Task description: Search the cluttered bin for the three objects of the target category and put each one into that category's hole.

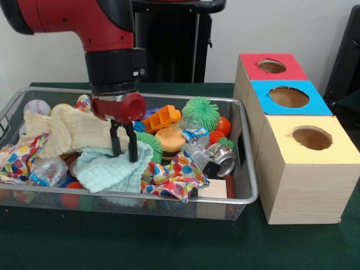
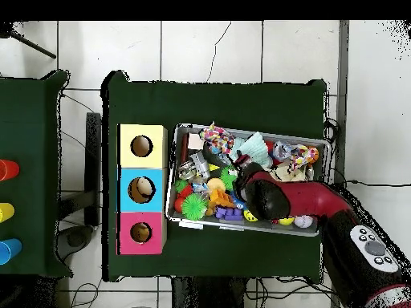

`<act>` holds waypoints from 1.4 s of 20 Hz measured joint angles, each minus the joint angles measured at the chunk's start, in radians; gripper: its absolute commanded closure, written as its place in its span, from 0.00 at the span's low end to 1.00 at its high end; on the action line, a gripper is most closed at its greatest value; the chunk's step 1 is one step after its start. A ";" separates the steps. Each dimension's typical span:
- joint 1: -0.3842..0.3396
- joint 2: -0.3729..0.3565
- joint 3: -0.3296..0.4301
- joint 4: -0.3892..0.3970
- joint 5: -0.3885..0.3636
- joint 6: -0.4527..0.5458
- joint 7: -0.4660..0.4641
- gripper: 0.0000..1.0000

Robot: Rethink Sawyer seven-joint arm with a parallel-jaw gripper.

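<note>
So the gripper hangs almost fully open, empty, tips touching the mint cloth at the wire bin's left-centre. Looks like the search step; next it probably needs to pinch that cloth aside. The holed boxes wait right.

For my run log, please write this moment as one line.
gripper: open | over light blue cloth | in wire bin | yellow box hole: nothing visible
</note>
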 measured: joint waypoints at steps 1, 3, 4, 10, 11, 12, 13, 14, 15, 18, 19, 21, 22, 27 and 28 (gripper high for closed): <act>-0.006 0.012 0.009 0.000 0.000 -0.002 0.000 0.00; -0.015 0.040 0.030 0.000 0.000 -0.011 0.000 0.00; -0.016 0.046 0.036 0.000 0.000 -0.014 0.000 0.00; 0.000 0.060 0.063 0.001 -0.005 -0.016 0.000 0.00; 0.004 0.059 0.066 0.001 -0.005 -0.016 0.000 0.00; 0.008 0.058 0.068 0.001 -0.005 -0.016 0.000 0.00; 0.011 0.057 0.068 0.001 -0.006 -0.016 0.000 0.00; 0.020 0.055 0.067 0.000 -0.006 -0.016 0.000 0.00; 0.027 0.053 0.065 0.001 -0.006 -0.016 0.000 0.00; 0.075 0.054 0.028 -0.008 -0.011 -0.021 0.000 0.00; 0.087 0.055 0.016 -0.012 -0.015 -0.024 0.000 0.00; 0.146 0.071 -0.042 -0.031 -0.040 -0.055 0.000 0.00; 0.172 0.087 -0.071 -0.042 -0.054 -0.082 0.000 0.00; 0.232 0.153 -0.150 -0.087 -0.083 -0.215 0.000 0.00; 0.241 0.156 -0.166 -0.093 -0.086 -0.255 0.000 0.00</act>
